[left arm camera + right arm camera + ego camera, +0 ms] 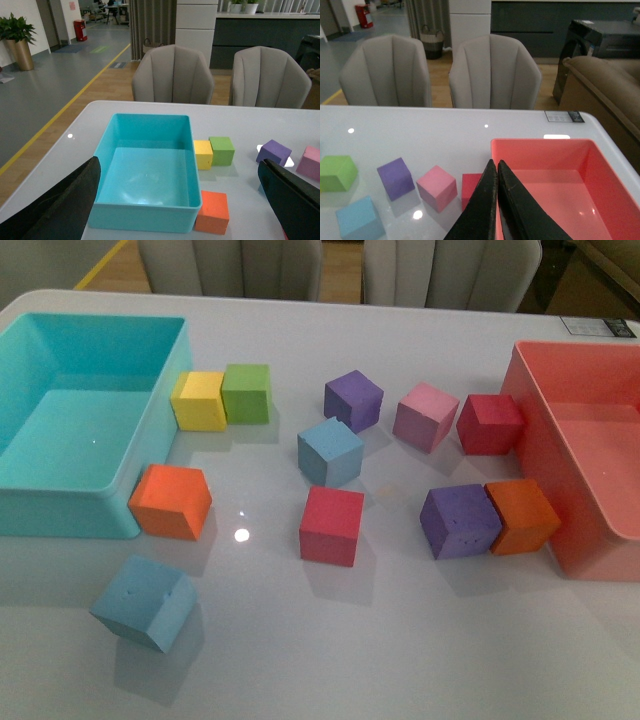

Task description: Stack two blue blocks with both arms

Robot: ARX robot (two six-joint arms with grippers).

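Nearest blue block [145, 602] appears only in front view.

White table [420, 670], blue blocks [330, 451] [145, 602], other cubes [331, 525], bins [60, 505] [560, 510]

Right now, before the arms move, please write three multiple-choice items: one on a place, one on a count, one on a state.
1. In the front view, the green cube is: A right of the yellow cube; B left of it; C on top of it.
2. Blue blocks on the table: A one; B two; C four.
3. The right gripper is: A wide open; B shut; C holding a cube.
Answers: A, they sit side by side; B, one central, one nearer front; B, its fingers meet, nothing between.
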